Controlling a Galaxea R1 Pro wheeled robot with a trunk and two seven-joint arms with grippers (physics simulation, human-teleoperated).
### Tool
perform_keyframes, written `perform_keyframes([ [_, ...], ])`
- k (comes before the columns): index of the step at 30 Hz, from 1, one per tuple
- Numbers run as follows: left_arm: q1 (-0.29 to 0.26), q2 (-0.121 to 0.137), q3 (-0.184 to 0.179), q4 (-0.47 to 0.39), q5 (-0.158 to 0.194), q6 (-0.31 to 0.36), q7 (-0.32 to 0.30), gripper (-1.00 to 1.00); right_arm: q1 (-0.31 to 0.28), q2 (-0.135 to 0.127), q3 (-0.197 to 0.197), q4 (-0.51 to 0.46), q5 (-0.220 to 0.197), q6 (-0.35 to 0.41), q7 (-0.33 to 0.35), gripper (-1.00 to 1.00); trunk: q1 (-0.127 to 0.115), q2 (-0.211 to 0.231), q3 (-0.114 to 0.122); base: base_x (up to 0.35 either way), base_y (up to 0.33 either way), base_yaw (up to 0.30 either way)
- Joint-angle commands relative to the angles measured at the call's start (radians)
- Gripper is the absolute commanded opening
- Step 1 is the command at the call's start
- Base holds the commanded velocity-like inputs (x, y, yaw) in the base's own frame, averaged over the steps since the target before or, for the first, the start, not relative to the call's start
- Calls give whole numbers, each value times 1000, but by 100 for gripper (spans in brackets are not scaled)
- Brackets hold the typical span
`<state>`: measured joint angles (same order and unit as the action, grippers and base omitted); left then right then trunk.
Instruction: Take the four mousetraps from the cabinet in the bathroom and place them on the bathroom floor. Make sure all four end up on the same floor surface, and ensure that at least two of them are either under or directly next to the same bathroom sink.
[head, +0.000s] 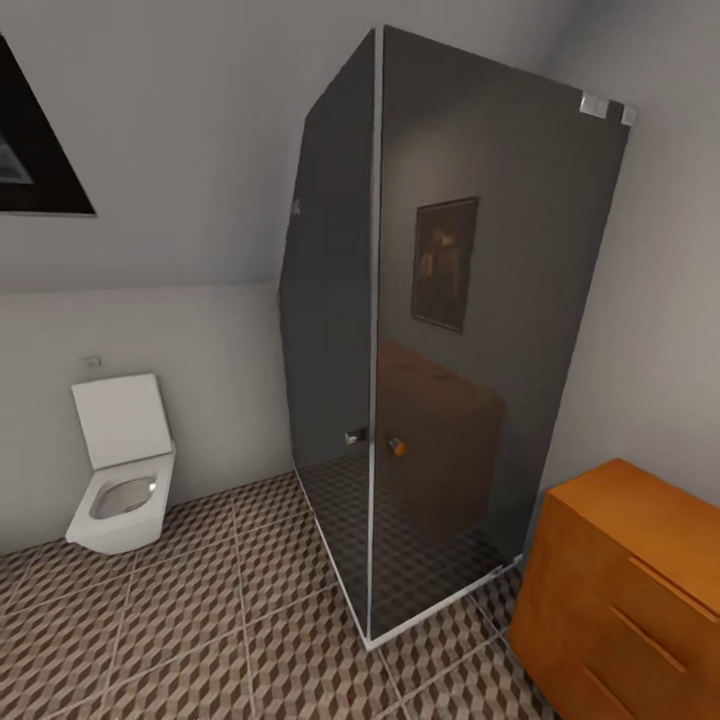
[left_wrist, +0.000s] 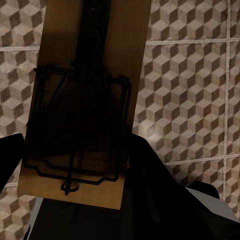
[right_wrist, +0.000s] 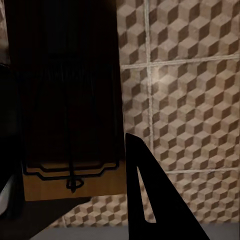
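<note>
My left gripper (left_wrist: 80, 172) is shut on a mousetrap (left_wrist: 87, 95), a tan wooden board with dark wire parts, held above the bathroom floor (left_wrist: 192, 75). My right gripper (right_wrist: 70, 167) is shut on a second mousetrap (right_wrist: 75, 186), mostly in shadow, also over the cube-patterned floor (right_wrist: 185, 100). One dark finger (right_wrist: 145, 200) stands beside that board. The orange-brown cabinet (head: 620, 590) shows at the lower right of the head view, drawers closed, on the bathroom floor (head: 200, 620). The bathroom sink is out of view.
A dark glass shower enclosure (head: 450, 330) fills the corner straight ahead, left of the cabinet. A square white toilet (head: 120, 470) hangs on the left wall. Open tiled floor lies between the toilet and the shower.
</note>
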<state>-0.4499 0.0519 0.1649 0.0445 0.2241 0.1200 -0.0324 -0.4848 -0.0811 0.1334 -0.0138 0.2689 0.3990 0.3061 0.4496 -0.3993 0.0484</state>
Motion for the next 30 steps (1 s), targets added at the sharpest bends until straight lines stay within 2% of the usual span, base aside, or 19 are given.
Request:
perform_keyframes([
  [1,-1,0,5,3,1,1,-1,-100,0,1,8,-2,0,4,7,-100,0,-1,1,0,0,184],
  [24,-1,0,5,3,1,1,-1,-100,0,4,8,-2,1,4,7,-100,0,-1,25,0,0,209],
  [30,-1,0,5,3,1,1,-1,-100,0,4,8,-2,1,4,7,-100,0,-1,25,0,0,73],
])
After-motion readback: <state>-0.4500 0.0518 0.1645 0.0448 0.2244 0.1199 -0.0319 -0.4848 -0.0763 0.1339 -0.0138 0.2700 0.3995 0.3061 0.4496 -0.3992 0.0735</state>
